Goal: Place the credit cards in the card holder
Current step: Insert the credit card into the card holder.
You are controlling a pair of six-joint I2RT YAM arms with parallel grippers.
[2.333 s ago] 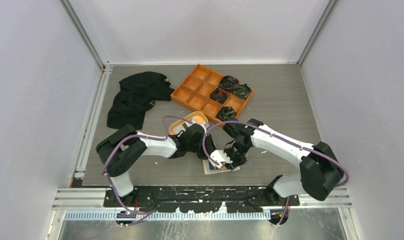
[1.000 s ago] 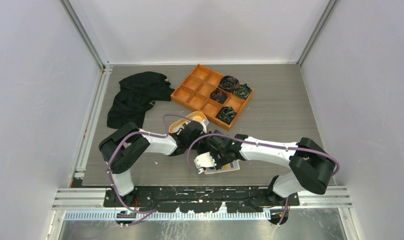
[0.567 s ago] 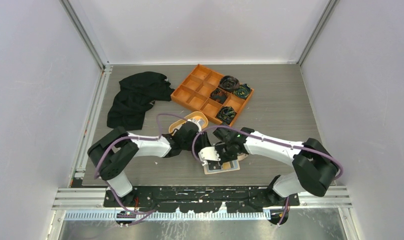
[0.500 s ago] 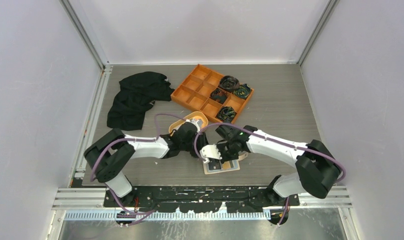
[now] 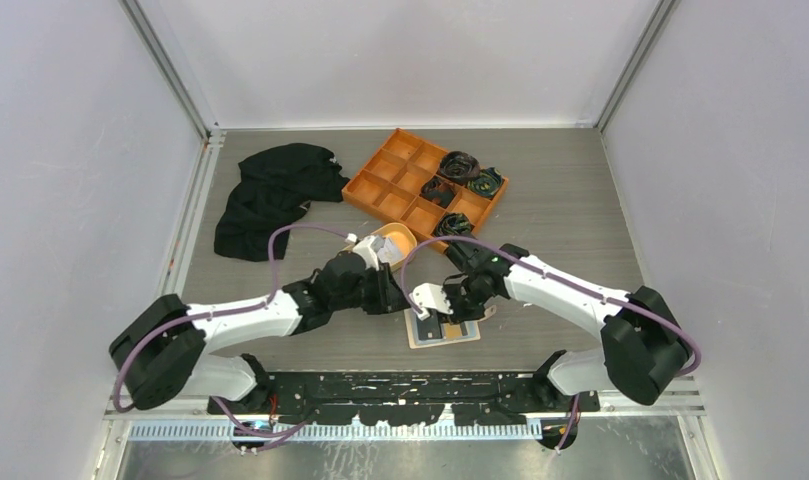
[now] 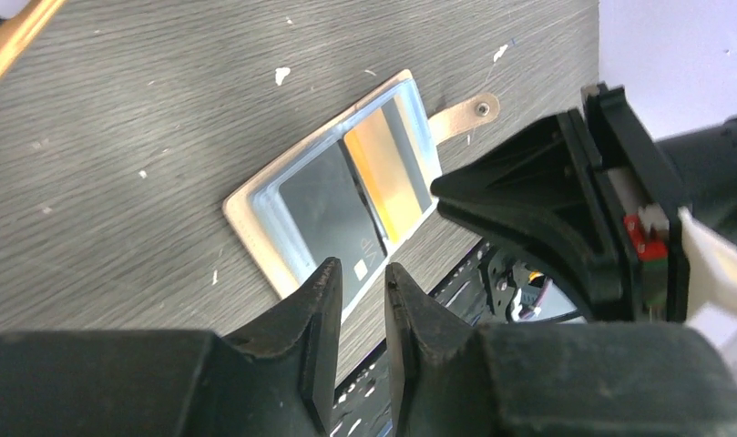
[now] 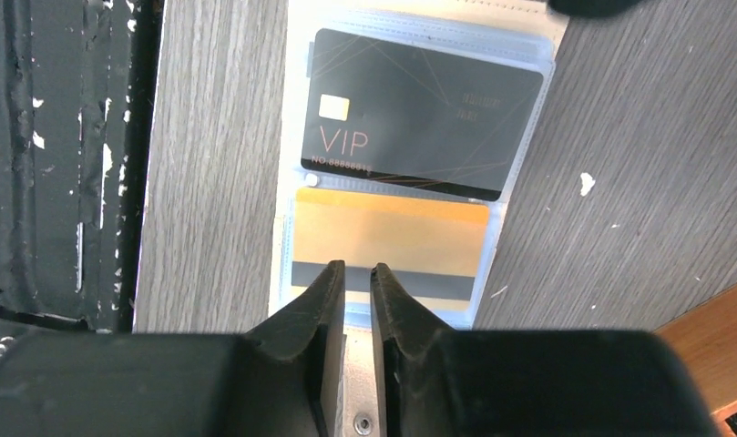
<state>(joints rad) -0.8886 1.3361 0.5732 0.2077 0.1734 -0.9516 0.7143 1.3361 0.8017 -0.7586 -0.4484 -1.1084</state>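
The card holder (image 5: 442,330) lies open flat by the near edge of the table (image 5: 570,230), long axis roughly along that edge, a black card (image 7: 424,114) and a gold card (image 7: 392,241) sleeved inside. The right gripper (image 7: 357,269) hangs right over the gold card, jaws slightly apart, seemingly empty. The left gripper (image 6: 362,267), likewise narrow and empty, is drawing up and away just leftward.

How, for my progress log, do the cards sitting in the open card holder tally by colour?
black card: 1
gold card with a dark stripe: 1
Total in the card holder: 2
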